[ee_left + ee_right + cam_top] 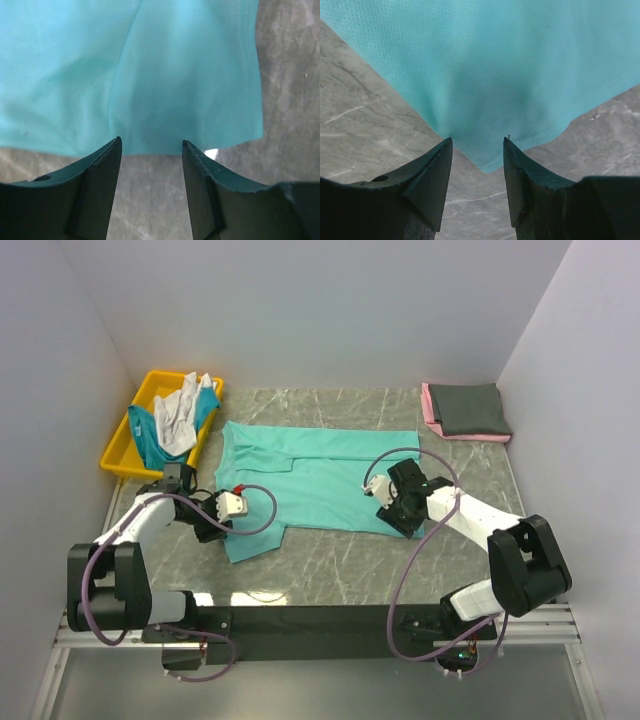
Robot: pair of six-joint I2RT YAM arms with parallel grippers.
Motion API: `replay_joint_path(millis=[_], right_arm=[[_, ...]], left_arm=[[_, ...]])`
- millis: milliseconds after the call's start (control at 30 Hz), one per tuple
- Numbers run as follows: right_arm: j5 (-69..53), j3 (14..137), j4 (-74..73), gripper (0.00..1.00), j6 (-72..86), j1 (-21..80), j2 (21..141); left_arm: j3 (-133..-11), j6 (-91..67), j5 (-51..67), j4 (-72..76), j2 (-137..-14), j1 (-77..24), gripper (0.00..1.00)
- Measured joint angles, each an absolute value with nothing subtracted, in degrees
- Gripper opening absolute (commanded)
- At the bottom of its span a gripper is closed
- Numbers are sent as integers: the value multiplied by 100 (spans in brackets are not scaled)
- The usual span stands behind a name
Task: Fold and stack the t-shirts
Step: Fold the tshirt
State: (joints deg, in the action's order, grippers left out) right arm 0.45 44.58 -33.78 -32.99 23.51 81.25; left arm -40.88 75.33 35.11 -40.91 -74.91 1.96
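Note:
A sea-green t-shirt (315,475) lies in the middle of the table with its far side folded over onto the body. My left gripper (217,523) is open at its near left sleeve; in the left wrist view the sleeve hem (150,100) lies just past my open fingertips (112,150). My right gripper (392,512) is open at the shirt's near right corner; in the right wrist view that corner (490,100) reaches in between my fingertips (445,147). A folded dark grey shirt (470,407) lies on a folded pink one (432,410) at the back right. White (180,415) and teal (152,440) shirts lie in the bin.
A yellow plastic bin (122,450) stands at the back left against the wall. White walls close the table on three sides. The table is grey marble (350,570).

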Motion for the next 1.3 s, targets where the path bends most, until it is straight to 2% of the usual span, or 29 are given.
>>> replay_joint_path(millis=[133,333,433,467,567,833,1100,1133,1233,1267,1300], right_arm=[[49,4362,-3312,52,-3339,2370,8224],[71,4351,-3218,46,-3385,2377,8429],[84,4351,-3218,50,-3406,2381,8427],[86,4351,-3218,56,-3415,2381,8412],[102,4348,-3262,60,-3444,2381,8331],[64,4316,-3590,55,-3557,2386,7808],[128,4073,-3496,48,-3653,2386,8117],[154,4073,-3481,46,-3660,2386,8128],[296,4075,-3341,28,-3721,2403,8206],[355,4069,-3273,8,-3726,2405,8221],[416,4051,-3197,0,-3767,2405,8232]], left_arm=[[-3929,7439,3452,-3739,-7769,-19,53],[-3905,7389,3417,-3489,-8138,-198,38],[-3913,7395,3424,-3507,-8149,-198,29],[-3913,7404,3424,-3507,-8149,-198,23],[-3913,7437,3424,-3522,-8149,-200,12],[-3946,7441,3378,-3605,-8147,-272,6],[-3948,7430,3347,-3708,-8123,-327,5],[-3948,7428,3347,-3715,-8121,-329,5],[-3948,7415,3341,-3721,-8114,-331,2],[-3948,7411,3336,-3730,-8110,-333,1],[-3948,7411,3330,-3760,-8093,-333,1]])
